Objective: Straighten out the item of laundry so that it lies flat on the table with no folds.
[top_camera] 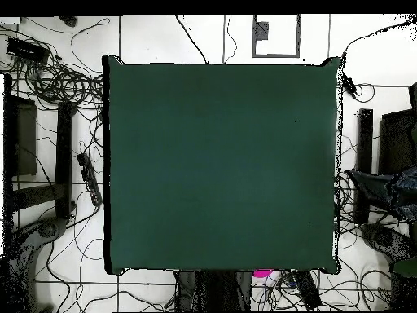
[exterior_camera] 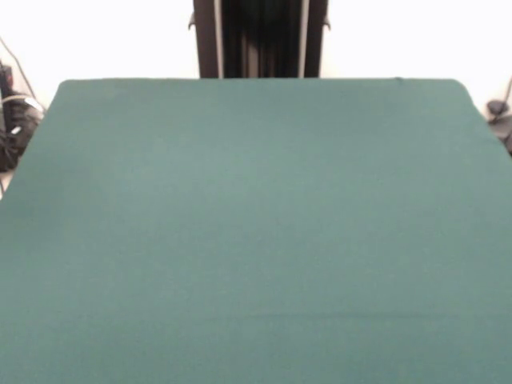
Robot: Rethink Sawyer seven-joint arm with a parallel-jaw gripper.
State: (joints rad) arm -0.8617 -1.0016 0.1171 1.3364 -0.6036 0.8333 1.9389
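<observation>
The tabletop [exterior_camera: 256, 240] is covered with dark green cloth, and only this bare cloth shows on it in both views. The jeans are not visible in the front view or in the overhead view. The tool is not visible either, so I cannot tell its state. Cables [top_camera: 61, 81] lie on the white floor [top_camera: 147, 289] around the tabletop.

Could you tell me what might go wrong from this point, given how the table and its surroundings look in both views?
1. The green table carries no laundry in either view, so any straightening move would likely act on bare cloth.
2. The gripper shows in neither view, so its readiness cannot be judged.
3. Loose cables lie tangled on the floor close to the table's edges; a garment sliding off could catch in them.
</observation>
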